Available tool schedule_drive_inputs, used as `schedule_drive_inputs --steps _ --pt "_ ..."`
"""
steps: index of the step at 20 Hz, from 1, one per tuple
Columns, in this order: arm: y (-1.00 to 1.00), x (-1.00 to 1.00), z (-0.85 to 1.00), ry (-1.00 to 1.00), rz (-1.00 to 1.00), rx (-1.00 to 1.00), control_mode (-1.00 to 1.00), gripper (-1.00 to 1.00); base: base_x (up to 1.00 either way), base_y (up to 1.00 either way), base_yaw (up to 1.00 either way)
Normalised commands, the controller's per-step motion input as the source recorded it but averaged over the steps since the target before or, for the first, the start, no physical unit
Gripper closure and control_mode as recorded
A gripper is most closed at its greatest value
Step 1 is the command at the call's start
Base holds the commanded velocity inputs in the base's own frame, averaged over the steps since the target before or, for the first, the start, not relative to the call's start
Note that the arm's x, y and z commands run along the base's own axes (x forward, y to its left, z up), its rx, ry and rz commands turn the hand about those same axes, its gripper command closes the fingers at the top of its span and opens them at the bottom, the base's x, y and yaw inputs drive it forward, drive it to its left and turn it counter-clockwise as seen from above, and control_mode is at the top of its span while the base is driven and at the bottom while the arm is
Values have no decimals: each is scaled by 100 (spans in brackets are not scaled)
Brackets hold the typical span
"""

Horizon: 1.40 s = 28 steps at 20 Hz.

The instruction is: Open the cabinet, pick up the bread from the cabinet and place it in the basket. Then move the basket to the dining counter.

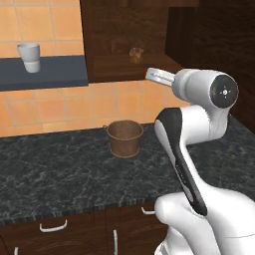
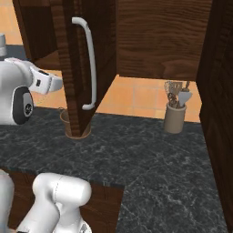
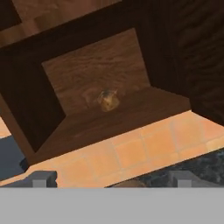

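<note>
Cabinet open, door swung out with its silver handle toward the right base camera. Bread lying at the back of the cabinet floor, small and tan, seen also in the left base view. Basket standing upright on the black tabletop below the cabinet, apparently empty. Fingers spread wide apart, holding nothing, pointed at the cabinet opening and well short of the bread. Utensil jar near the tiled wall. White cup on a grey shelf.
</note>
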Motion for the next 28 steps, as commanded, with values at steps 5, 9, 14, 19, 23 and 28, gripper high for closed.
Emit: schedule_drive_inputs --steps 5,9,14,19,23,28 --pt "0 62 33 14 8 -30 -100 -100 0 0 0" --pt "0 53 0 0 2 -42 -100 -100 0 0 0" --pt "-11 39 -2 -2 -1 0 -100 -100 0 0 0" --pt "-1 63 -2 1 0 1 -100 -100 0 0 0" --pt "4 62 0 6 -1 0 -100 -100 0 0 0" --pt "2 59 0 5 0 1 -100 -100 0 0 0"
